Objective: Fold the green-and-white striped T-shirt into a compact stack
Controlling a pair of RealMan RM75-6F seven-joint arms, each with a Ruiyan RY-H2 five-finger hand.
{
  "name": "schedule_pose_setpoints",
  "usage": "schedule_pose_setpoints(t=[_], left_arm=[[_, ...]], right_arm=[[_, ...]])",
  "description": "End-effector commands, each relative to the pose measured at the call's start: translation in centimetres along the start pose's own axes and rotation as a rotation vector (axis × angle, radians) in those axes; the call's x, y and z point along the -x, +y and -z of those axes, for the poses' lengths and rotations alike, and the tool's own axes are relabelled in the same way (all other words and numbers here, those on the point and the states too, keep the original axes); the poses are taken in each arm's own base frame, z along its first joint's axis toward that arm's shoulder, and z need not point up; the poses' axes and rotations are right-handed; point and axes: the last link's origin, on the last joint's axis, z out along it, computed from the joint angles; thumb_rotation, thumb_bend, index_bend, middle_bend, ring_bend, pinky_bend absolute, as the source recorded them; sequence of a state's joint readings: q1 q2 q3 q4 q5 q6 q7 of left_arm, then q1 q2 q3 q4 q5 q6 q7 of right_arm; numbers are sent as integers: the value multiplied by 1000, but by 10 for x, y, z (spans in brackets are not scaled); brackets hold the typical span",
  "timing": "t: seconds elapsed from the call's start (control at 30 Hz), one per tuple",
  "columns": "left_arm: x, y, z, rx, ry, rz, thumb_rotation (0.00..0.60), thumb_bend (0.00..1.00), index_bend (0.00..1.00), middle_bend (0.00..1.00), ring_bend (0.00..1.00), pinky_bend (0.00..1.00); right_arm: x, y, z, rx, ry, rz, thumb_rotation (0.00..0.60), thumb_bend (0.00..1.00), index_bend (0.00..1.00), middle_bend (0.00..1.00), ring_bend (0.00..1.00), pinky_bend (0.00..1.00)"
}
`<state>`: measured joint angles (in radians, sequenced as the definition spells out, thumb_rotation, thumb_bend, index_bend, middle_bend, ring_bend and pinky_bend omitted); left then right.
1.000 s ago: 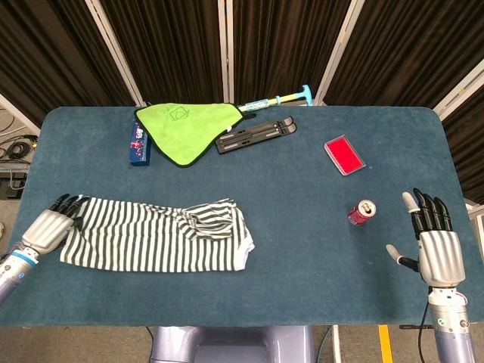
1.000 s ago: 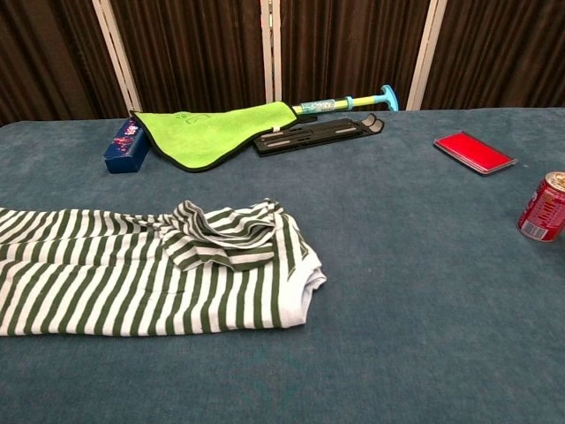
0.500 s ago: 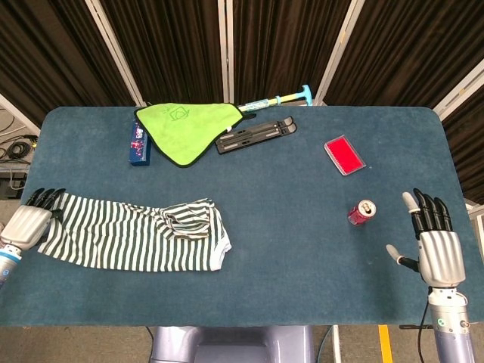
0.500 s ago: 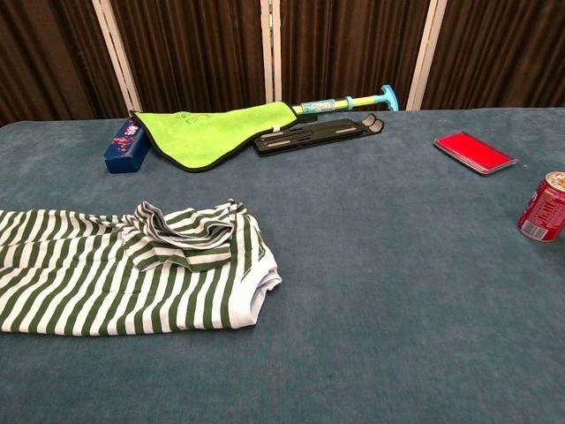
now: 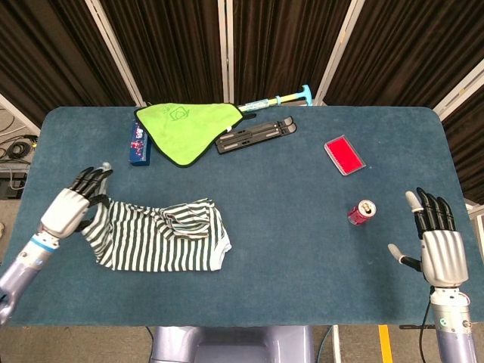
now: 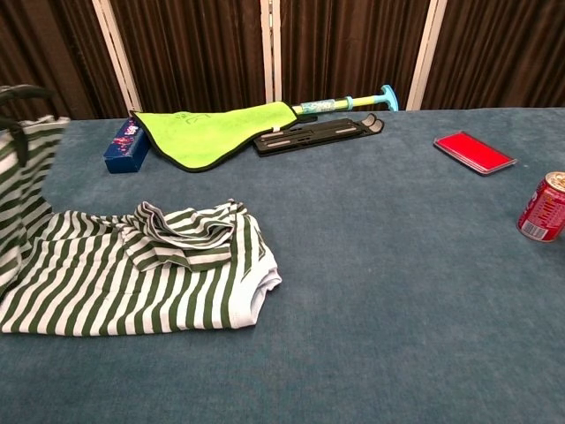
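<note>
Left hand (image 5: 72,206) lifts one end of a green-and-white striped cotton T-shirt (image 5: 162,236).
Fingers pinch the hem; soft, limp fabric sags, best held by edges. Right hand (image 5: 439,246) spread, empty.

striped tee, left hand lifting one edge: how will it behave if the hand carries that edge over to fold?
Probably floppy: the striped T-shirt already drapes from the left hand, its lifted end hanging limp in the chest view. The bunched sleeve on top may shift or unfold. It looks light, so the far end could drag along the table.
</note>
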<state>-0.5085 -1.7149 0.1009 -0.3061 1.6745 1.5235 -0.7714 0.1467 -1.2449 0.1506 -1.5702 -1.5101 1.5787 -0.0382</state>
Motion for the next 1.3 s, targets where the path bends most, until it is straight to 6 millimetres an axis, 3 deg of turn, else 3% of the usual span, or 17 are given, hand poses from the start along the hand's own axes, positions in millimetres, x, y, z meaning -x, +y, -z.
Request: schedule_pose_setpoints(t=[0.03,0.37,0.63,0.87,0.9,0.97,1.03,1.1,1.3], left_arm=[[10,30,-30,91,33,61,600,621,852,0,0,0],[41,96,-80,213,6,103,600,619,855,0,0,0],[75,135,-95,257,-90,95,600,616,856,0,0,0],[95,158,-102,274,-131,87,600,589,845,0,0,0],[97,160,-102,277,-136,92,600,577,815,0,0,0],[100,161,-104,278,-144,80,600,484,597,0,0,0],[103,162,-105,269,-156,76,600,299,165,0,0,0],[104,162,-105,266,-162,82,600,214,3,0,0,0],[83,168,-105,293,-50,180,600,197,0,0,0,0]], right_arm=[[0,0,0,0,-2,0,600,0,0,0,0,0],[1,3,-1,8,-3,1,600,0,0,0,0,0],[0,4,-1,11,-3,-1,600,0,0,0,0,0],[0,4,-2,12,-5,-4,600,0,0,0,0,0],[0,5,-2,13,-6,-5,600,0,0,0,0,0],[0,5,-2,13,-6,-6,600,0,0,0,0,0],[0,5,-2,12,-6,-7,600,0,0,0,0,0],[0,5,-2,12,-5,-8,600,0,0,0,0,0],[-2,5,-2,13,-2,-14,600,0,0,0,0,0]])
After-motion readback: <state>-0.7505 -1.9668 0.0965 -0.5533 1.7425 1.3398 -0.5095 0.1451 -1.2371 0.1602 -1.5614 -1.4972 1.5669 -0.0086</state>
